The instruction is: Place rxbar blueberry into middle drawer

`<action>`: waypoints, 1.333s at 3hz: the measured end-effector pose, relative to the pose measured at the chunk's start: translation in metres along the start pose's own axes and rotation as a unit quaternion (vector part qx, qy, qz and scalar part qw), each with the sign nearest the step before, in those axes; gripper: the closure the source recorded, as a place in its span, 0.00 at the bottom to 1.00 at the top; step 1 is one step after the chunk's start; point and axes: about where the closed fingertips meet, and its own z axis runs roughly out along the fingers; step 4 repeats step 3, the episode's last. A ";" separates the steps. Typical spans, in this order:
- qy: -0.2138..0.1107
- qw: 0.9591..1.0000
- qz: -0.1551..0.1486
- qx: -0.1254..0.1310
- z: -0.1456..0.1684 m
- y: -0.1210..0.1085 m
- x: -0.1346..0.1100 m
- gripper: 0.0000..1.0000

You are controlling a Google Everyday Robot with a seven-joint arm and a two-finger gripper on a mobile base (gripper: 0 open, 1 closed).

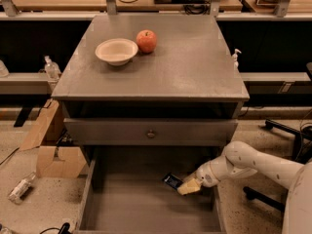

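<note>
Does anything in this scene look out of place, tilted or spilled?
A small clear bottle lies on its side on the floor left of the grey cabinet, beside an open cardboard box. The gripper, over the deep grey drawer, holds the dark navy-blue snack bar tilted.

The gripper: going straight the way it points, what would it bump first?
Probably the bare floor of the middle drawer; the gripper, holding the rxbar blueberry, points across it and down. Depth is unclear.

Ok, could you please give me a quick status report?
Gripper inside wide grey middle drawer, shut on navy-blue rxbar blueberry bar. Bar over bare floor, not released. Nothing in the way.
</note>
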 end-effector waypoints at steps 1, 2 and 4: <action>0.001 1.000 0.000 -0.003 0.003 0.001 0.000 0.20; 0.002 1.000 0.000 -0.005 0.005 0.002 0.000 0.00; 0.002 1.000 0.000 -0.005 0.005 0.002 0.000 0.00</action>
